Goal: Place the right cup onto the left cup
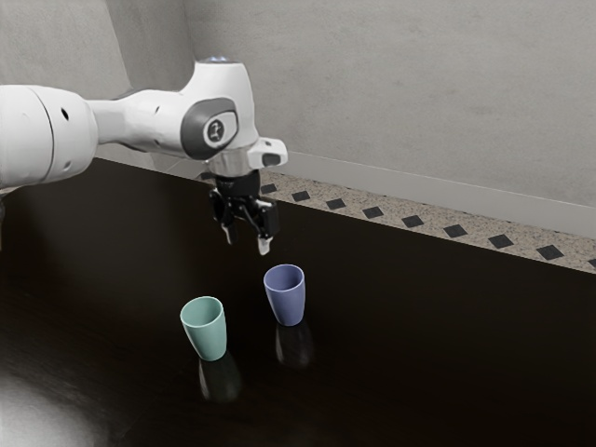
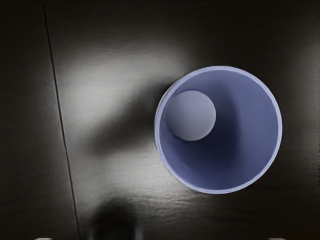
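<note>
- Blue-violet, smooth, tapered cup (image 1: pixel 287 296): it stands upright on the glossy black tabletop (image 1: pixel 419 345), on the exterior view's right of the pair. Its long axis runs vertically, with the narrow base down and the wide round mouth pointing up.
- Looking down from my wrist, I see into that mouth, with the pale round bottom inside and the rim forming a full ring around it.
- Pale green, smooth, tapered cup (image 1: pixel 206 330): it also stands upright, mouth up and long axis vertical, near the blue-violet cup but apart from it, toward the exterior view's left and closer to that camera.
- My black two-finger gripper (image 1: pixel 248 242) points downward above the table, its fingers spread well apart and the space between them unfilled.
- Both fingertips are higher than the blue-violet cup's rim, near it, and I touch neither cup.
</note>
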